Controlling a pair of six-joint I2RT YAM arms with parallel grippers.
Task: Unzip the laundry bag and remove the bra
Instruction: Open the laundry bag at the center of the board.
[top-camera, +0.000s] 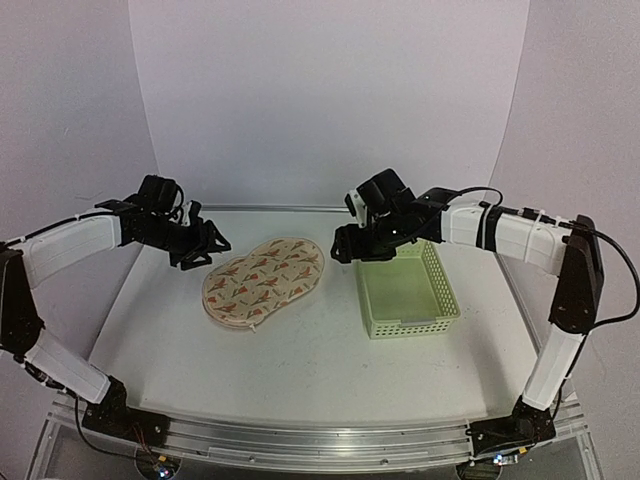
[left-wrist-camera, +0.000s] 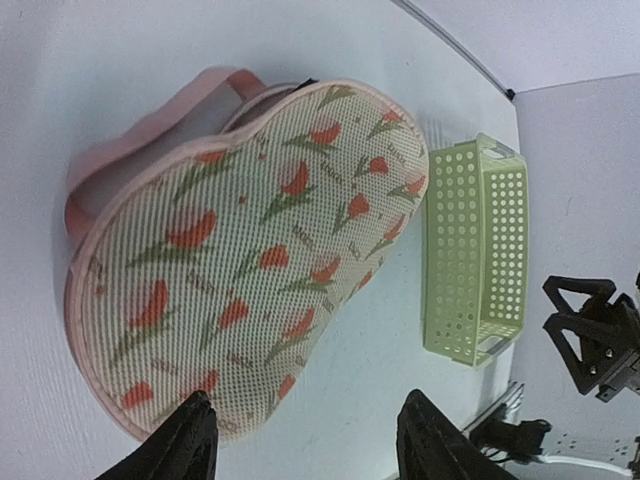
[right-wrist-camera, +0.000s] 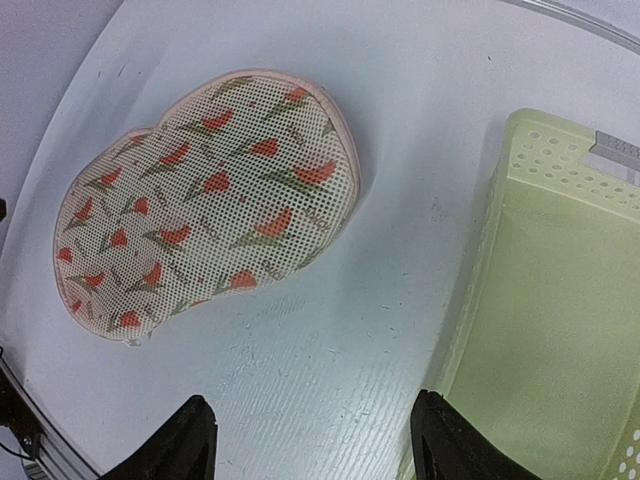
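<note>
The laundry bag (top-camera: 262, 280) lies flat and zipped shut on the white table, a cream mesh pouch with red-and-green flowers and a pink rim (left-wrist-camera: 150, 130). A small zip tab (right-wrist-camera: 133, 342) sticks out at its near end. The bra is hidden. My left gripper (top-camera: 205, 245) hovers open just left of the bag, and its tips (left-wrist-camera: 305, 440) hang clear of the bag's edge (left-wrist-camera: 250, 250) with nothing between them. My right gripper (top-camera: 345, 245) hangs open above the gap between the bag (right-wrist-camera: 200, 200) and the basket, fingers (right-wrist-camera: 315, 445) empty.
A pale green perforated plastic basket (top-camera: 405, 290) stands right of the bag, empty, close under the right arm; it also shows in both wrist views (left-wrist-camera: 478, 250) (right-wrist-camera: 540, 300). White walls close the back and sides. The table's near edge carries a metal rail (top-camera: 320, 440).
</note>
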